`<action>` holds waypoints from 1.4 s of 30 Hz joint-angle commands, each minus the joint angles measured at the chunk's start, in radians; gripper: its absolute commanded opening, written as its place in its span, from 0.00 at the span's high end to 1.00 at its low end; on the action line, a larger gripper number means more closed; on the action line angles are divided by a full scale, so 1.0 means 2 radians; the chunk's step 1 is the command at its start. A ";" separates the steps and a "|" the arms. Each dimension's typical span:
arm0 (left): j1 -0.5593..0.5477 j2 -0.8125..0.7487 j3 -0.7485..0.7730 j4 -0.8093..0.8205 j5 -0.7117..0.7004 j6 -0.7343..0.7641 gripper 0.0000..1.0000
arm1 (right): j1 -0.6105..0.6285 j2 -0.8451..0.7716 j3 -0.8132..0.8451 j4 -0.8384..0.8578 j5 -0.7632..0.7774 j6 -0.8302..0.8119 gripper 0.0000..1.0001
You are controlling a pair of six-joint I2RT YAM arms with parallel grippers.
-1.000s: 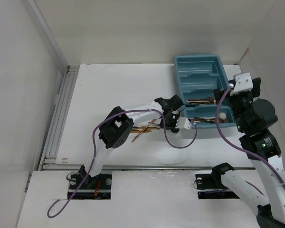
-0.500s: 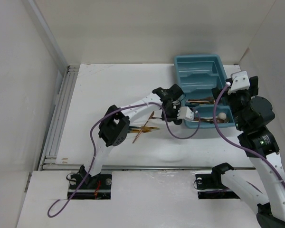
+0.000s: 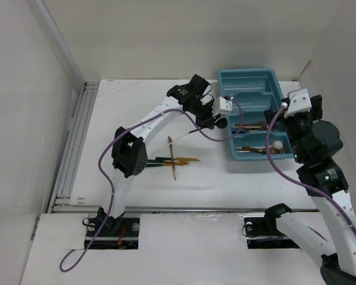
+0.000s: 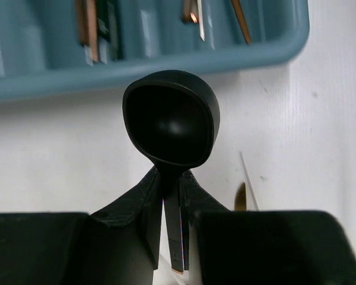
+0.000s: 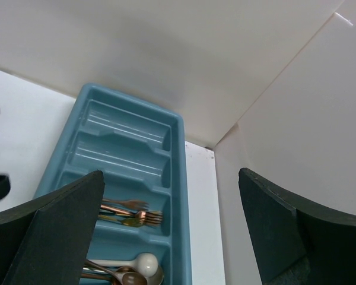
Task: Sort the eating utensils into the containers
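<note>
The left hand pinches the black spoon by its handle, bowl leading, just short of the tray, apparently to drop it in. The right hand hangs wide above the tray, holding nothing.

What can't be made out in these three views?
- Handle of the black spoon: left wrist view, buried between the left tool's fingers; top view, too small.
- The sorted utensils in the teal tray: left wrist view, cut off by the top edge.
- The cream spoon and copper pieces beside it: right wrist view, cut by the bottom edge and the right tool's finger.
- The loose utensils: top view, too small to count.
</note>
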 commanded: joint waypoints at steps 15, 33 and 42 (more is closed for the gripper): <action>-0.072 0.016 0.093 0.273 -0.001 -0.280 1.00 | 0.005 -0.013 0.005 0.013 0.007 0.000 0.01; -0.094 0.059 0.126 0.325 -0.186 -0.360 0.00 | 0.005 -0.037 0.005 -0.006 0.023 -0.005 0.01; 0.018 -0.062 -0.090 0.194 -0.312 -0.291 0.00 | 0.005 -0.022 -0.009 0.016 0.002 0.000 0.01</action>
